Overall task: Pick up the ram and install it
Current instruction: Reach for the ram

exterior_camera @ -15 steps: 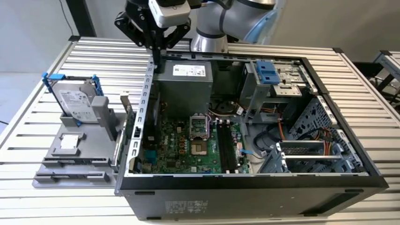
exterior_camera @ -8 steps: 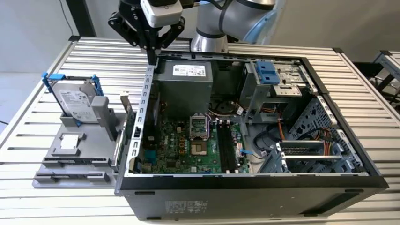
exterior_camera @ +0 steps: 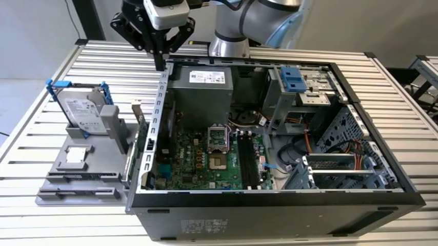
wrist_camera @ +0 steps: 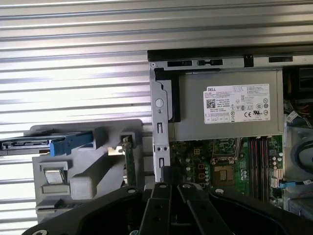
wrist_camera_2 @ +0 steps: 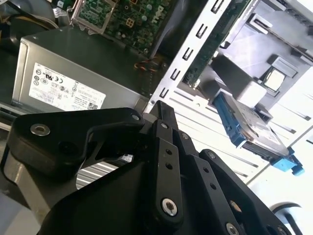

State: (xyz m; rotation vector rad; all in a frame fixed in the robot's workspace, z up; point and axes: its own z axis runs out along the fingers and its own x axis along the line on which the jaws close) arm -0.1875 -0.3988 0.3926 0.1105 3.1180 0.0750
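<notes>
The black two-finger gripper (exterior_camera: 161,62) hangs over the perforated side wall of the open black computer tower case (exterior_camera: 274,215), approx. at the corner by the grey power supply box (exterior_camera: 198,92). Its fingers are pressed together and pinch nothing.

The ram (exterior_camera: 141,128), a thin dark green stick, stands on edge in the grey plastic fixture (exterior_camera: 75,174), just outside that wall on the exterior view's left. It is also seen in the first wrist view (wrist_camera: 129,164). The ram is not yet picked.

Judgement: the step in hand is the reach for the ram. To do it well, the fingers need to spread before dropping, then close on the stick's flat faces, w/ the pinch square so it does not tilt.

Room is tight: the case wall runs just beside the ram on one side, and a fixture post and the silver hard drive with blue bracket (exterior_camera: 85,115) are near on the other (straight up looks the safest way out). The long black motherboard slots (exterior_camera: 247,161) sit inside the case, past the wall.
</notes>
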